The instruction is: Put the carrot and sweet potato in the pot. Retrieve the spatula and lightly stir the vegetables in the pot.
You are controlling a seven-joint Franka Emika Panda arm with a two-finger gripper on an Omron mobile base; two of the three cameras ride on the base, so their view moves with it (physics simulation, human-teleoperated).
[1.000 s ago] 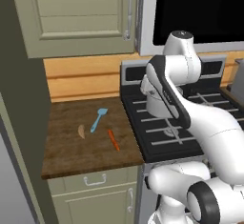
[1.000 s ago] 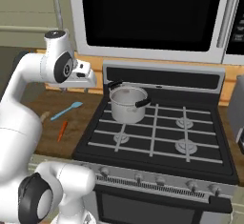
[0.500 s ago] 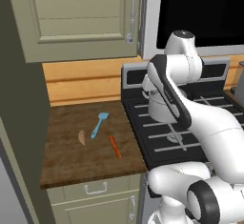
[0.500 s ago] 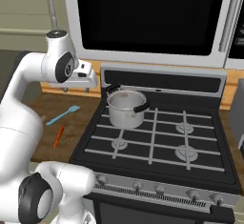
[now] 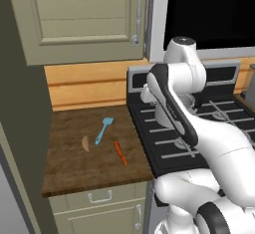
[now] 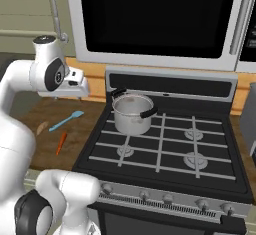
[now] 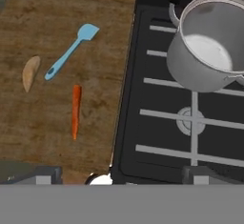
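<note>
Pot (image 7: 209,46): empty, on the stove's rear left burner
Carrot (image 7: 75,111), sweet potato (image 7: 30,73), spatula (image 7: 70,51): left of the pot, on the counter (image 7: 38,137)
Gripper: fully open, nothing held
Progress: nothing is done yet

The carrot (image 7: 76,111) was bright orange, a little darker toward its thin end. The sweet potato (image 7: 30,73) was tan-brown with a paler edge. The spatula (image 7: 71,51) was light blue all over. The pot (image 7: 209,46) was shiny silver steel, pale and whitish on its inner floor, with black side handles (image 6: 148,113). The countertop (image 5: 74,163) was dark brown wood with a streaky grain. The stove top (image 6: 165,149) was black, crossed by grey grates (image 7: 190,120). The backsplash (image 5: 84,86) was warm orange-tan wood in horizontal bands. The cabinet doors (image 5: 79,19) were pale olive-beige with silvery handles (image 5: 136,14). The robot arm (image 6: 22,79) was white with dark joints.
</note>
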